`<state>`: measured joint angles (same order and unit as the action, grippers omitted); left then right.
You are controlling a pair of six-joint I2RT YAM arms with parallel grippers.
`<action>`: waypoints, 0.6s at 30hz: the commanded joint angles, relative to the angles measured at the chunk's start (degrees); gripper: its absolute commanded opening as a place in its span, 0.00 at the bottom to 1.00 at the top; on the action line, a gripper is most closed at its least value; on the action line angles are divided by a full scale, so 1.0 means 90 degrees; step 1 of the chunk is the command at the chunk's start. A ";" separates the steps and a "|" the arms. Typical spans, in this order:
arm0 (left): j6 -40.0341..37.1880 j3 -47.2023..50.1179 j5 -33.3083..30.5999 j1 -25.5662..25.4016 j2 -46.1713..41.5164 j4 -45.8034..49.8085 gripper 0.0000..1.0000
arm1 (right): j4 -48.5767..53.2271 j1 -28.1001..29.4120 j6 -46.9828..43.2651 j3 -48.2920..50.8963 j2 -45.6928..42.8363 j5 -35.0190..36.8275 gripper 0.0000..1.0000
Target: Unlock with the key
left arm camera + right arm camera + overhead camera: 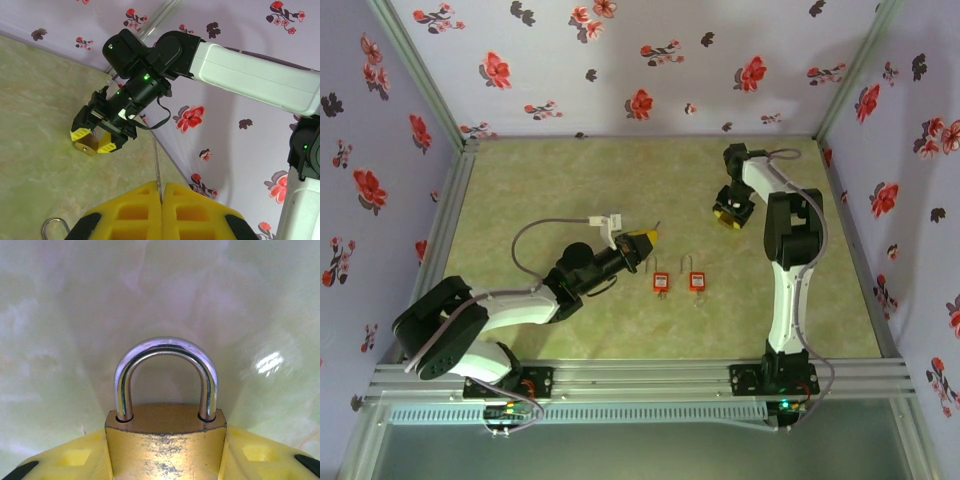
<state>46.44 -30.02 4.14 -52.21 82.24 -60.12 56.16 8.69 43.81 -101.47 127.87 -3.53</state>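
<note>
A brass padlock [165,445] with a steel shackle [165,352] sits between the yellow fingers [65,460] of my right gripper [165,467], which press on both sides of its body just above the green table. The left wrist view shows that right gripper [95,141] from across the table, with the padlock [86,145] in its jaws. My left gripper [162,200] is shut on a thin metal key [157,165], whose blade sticks out toward the padlock, a good way off from it. From above, the left gripper [642,240] lies left of the right gripper [728,215].
Two small red padlocks [661,283] [697,281] lie on the table between the arms, near the front. A shackle [52,225] of one shows at the lower left of the left wrist view. Flowered walls close in the table at the back and sides.
</note>
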 commanded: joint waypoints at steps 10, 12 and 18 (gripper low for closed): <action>-0.0178 -0.1265 0.0542 -0.0136 0.1380 -0.0736 0.00 | 0.1011 0.0391 -0.0049 -0.0245 -0.2157 -0.1112 0.24; 0.0007 -0.1495 0.0660 -0.0156 0.1668 -0.0783 0.00 | 0.0959 0.0417 0.0040 -0.0236 -0.2379 -0.1287 0.24; 0.0295 -0.1994 0.0970 -0.0176 0.2228 -0.0906 0.00 | 0.0850 0.0441 0.0295 -0.0295 -0.2802 -0.1773 0.24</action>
<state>47.31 -45.41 10.24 -53.43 100.82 -64.86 62.98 12.43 44.64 -102.80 104.05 -16.08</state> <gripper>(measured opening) 0.045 0.456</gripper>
